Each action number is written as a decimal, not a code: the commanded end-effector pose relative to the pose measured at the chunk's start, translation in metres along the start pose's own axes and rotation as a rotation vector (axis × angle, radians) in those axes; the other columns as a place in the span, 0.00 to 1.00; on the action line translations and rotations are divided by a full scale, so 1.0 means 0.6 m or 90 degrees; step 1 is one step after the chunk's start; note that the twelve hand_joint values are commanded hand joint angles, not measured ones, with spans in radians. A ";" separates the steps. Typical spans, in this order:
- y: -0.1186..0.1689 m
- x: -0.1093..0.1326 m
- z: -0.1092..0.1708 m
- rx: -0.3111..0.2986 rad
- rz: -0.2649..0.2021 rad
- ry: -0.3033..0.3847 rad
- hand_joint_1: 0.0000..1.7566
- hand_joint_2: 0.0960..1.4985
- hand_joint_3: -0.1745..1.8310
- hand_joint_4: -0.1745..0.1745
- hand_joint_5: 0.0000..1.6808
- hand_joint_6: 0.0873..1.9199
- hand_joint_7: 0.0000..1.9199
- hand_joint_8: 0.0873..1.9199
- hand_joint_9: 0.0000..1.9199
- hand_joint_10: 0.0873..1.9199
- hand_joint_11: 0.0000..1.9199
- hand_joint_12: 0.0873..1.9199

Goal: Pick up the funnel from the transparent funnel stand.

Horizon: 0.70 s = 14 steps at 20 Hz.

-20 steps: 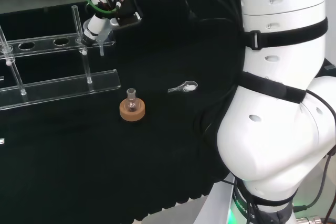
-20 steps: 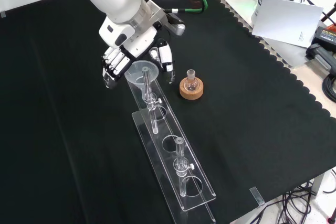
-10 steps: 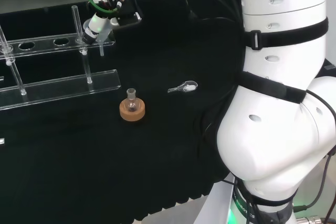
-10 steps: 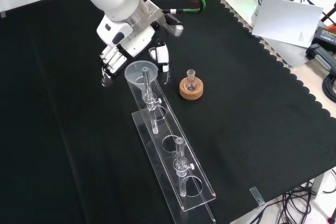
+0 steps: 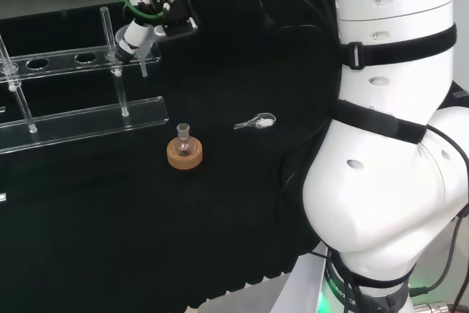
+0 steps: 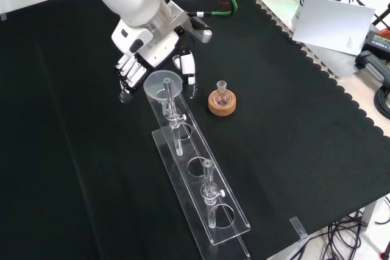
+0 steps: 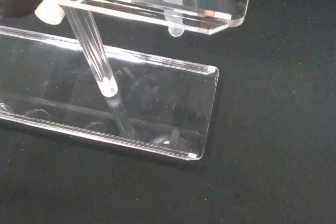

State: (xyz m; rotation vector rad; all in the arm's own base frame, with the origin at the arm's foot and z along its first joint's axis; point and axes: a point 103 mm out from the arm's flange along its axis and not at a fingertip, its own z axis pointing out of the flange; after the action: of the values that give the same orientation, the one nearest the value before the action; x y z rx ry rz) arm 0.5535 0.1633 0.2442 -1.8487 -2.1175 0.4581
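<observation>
The clear funnel (image 6: 163,82) sits at the far end of the transparent funnel stand (image 6: 226,218) in the front view. Its stem (image 7: 174,4) still passes through the stand's upper shelf (image 7: 223,1), with the tip just below it. My hand (image 6: 139,51) is over the funnel, fingers (image 6: 127,75) curled on one side of the bowl and the thumb (image 6: 188,67) on the other. In the head view the hand (image 5: 135,33) holds the funnel (image 5: 143,55) at the right end of the upper shelf (image 5: 62,57).
A small round flask on a cork ring (image 6: 222,101) stands just right of the stand in the front view, also the cork ring (image 5: 184,153) in the head view. A small clear scoop-like piece (image 5: 256,120) lies on the cloth. Papers (image 6: 334,24) lie beyond the cloth's scalloped edge.
The hand and the funnel have shifted slightly to the left in the front view. The fingers have stayed around the bowl.
</observation>
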 end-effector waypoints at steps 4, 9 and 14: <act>-0.006 0.004 -0.003 -0.009 -0.009 0.006 0.43 0.41 0.13 0.46 0.21 0.00 0.22 0.27 0.16 0.34 0.00 0.73; -0.009 0.008 -0.005 -0.012 -0.015 0.001 0.43 0.40 0.16 0.46 0.24 0.00 0.26 0.25 0.20 0.32 0.00 0.74; -0.009 0.007 -0.005 -0.009 -0.019 0.006 0.45 0.31 0.30 0.47 0.29 0.00 0.30 0.23 0.22 0.30 0.00 0.77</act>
State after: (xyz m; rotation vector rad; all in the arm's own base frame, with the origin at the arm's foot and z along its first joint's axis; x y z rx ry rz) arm 0.5500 0.1676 0.2494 -1.8255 -2.1467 0.4289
